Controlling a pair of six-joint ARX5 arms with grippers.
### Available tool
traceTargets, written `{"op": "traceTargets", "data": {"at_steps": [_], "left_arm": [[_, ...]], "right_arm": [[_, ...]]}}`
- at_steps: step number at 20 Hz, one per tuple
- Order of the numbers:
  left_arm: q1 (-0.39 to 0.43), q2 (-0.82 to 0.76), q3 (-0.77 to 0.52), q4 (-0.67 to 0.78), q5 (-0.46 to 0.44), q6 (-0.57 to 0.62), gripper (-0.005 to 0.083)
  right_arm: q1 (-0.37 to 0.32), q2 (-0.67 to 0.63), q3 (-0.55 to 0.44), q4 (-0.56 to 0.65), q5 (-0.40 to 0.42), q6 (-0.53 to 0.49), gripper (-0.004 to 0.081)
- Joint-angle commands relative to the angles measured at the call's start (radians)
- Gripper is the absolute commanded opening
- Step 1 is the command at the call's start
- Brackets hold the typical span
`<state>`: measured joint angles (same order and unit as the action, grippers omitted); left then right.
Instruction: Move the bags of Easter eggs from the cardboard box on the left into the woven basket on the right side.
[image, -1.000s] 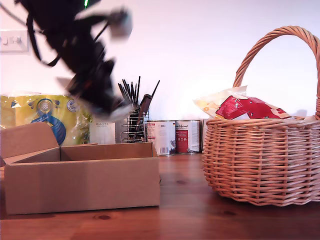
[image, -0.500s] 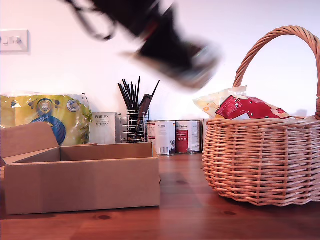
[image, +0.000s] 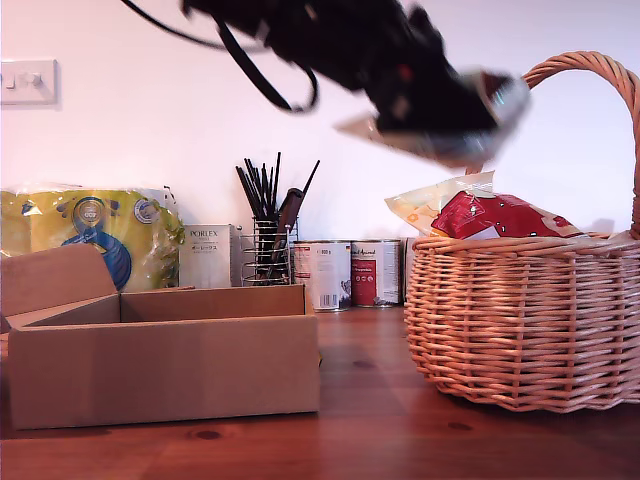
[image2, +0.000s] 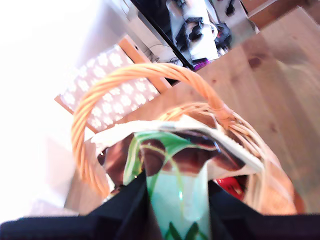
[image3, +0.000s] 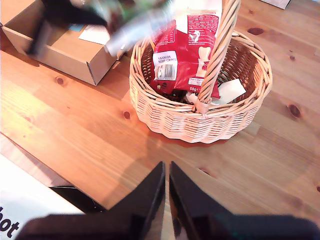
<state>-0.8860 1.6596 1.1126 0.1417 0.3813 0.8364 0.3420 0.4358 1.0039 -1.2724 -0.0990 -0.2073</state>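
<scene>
Wooden table, red bag in woven basket, first end effector pinching white-green bag

We count one cardboard box and one woven basket on the worktop. Of the bags of Easter eggs we can make out three: a red bag and a cream-yellow bag in the basket, and a white-green bag clamped in our first hand; any others are hidden. Two tins stand against the wall, beside one black wire utensil holder, one white Porlex carton and one yellow-blue kitchen towel pack. One wall switch shows. Two hands: the first, and our second hand, its jaws together on nothing.
</scene>
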Motion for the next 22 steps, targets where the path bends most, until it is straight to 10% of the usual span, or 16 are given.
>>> {"op": "traceTargets", "data": {"at_steps": [1, 20, 22], "left_arm": [[-0.008, 0.026, 0.056, 0.026, 0.016, 0.002, 0.016], [-0.025, 0.293, 0.283, 0.076, 0.056, 0.033, 0.0172], [-0.026, 0.31, 0.283, 0.087, 0.056, 0.056, 0.0332]], "right_arm": [[0.003, -0.002, -0.015, 0.007, -0.006, 0.002, -0.0002], [0.003, -0.002, -0.015, 0.026, -0.006, 0.021, -0.0002], [0.003, -0.002, -0.015, 0.026, -0.006, 0.024, -0.0002]]}}
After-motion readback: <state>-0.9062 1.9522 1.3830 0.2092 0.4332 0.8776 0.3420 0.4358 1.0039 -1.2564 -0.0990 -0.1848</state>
